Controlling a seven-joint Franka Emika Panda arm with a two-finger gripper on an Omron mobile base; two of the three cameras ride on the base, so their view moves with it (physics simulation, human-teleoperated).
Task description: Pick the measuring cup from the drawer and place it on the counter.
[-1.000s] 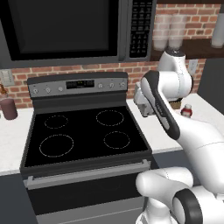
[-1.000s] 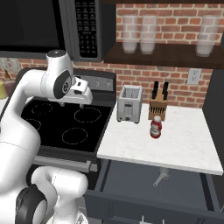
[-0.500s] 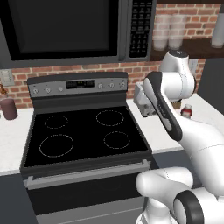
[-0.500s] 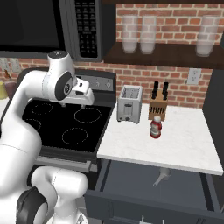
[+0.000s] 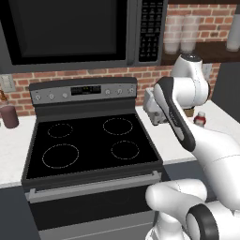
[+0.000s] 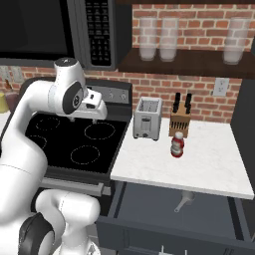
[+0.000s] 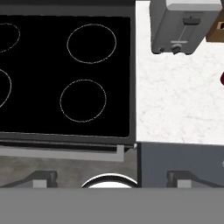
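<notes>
My pincer (image 6: pixel 94 110), open and empty over the stove (image 6: pixel 74 142), could clip the worktop (image 6: pixel 189 162) edge descending toward the cup (image 6: pixel 183 201) in the drawer (image 6: pixel 149 199).

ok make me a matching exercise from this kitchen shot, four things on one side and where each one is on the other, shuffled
Things:
1. measuring cup
2. toaster
3. red bottle
4. maroon tumbler

Places:
A. on the counter, in front of the knife block
B. on the counter to the left of the stovetop
C. inside the open drawer
D. on the counter right beside the stovetop, at the brick wall

Pairs: 1-C, 2-D, 3-A, 4-B
</notes>
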